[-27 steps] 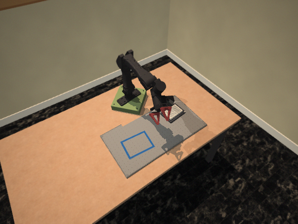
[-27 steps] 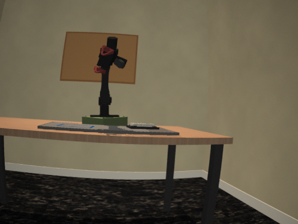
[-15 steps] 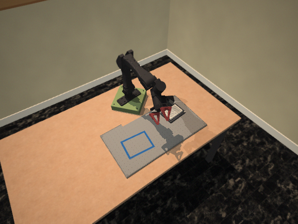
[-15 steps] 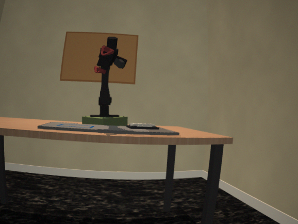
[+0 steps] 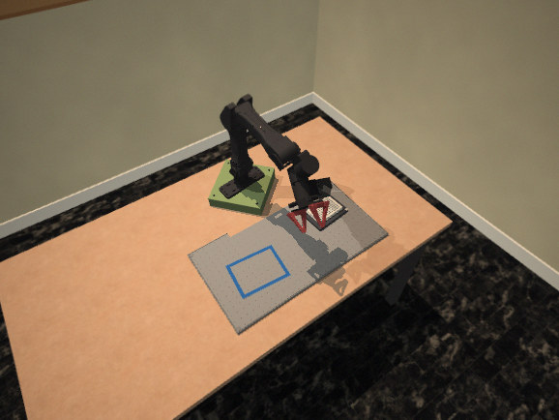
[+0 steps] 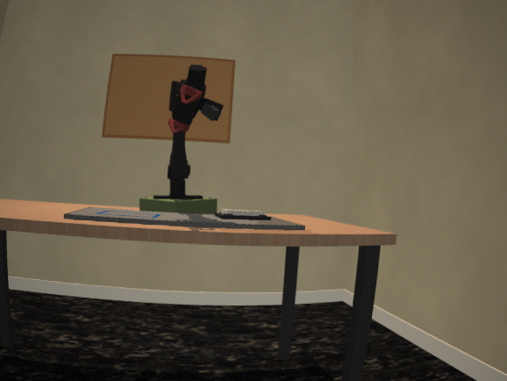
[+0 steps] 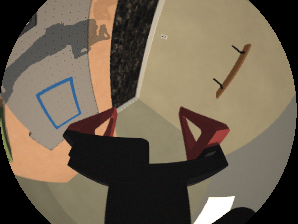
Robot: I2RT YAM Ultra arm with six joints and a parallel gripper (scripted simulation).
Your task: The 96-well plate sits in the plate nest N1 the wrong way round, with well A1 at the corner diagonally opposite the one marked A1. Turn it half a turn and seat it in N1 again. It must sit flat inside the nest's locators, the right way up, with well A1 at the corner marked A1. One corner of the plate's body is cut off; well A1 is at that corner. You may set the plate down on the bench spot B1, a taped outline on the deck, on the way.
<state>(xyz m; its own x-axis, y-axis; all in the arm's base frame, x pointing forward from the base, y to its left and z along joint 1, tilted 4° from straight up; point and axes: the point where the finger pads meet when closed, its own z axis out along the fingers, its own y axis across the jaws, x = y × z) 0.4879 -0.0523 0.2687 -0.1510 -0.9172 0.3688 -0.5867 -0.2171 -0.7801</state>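
The plate (image 5: pixel 330 209) is seated in the nest (image 5: pixel 338 216) on the grey deck (image 5: pixel 290 252), toward the desk's (image 5: pixel 121 290) far right edge, just beside the green base (image 5: pixel 256 200). From the side it is seen lying flat and low in the nest. Which corner is cut off cannot be told at this size, so the plate is taken as not yet turned.

The gripper (image 5: pixel 306 215) is held wide open and empty, raised well above the deck, red fingers spread. In the top view it overlaps the plate's near side, but the side view shows the arm (image 6: pixel 177 167) high above it, so no contact is judged.

B1 (image 5: pixel 257 271), the blue taped outline, is laid out toward the desk's near edge, well apart from the nest, likely kept free as a regrasp spot for the half turn.

Judged step: approach, before descent onto the plate.
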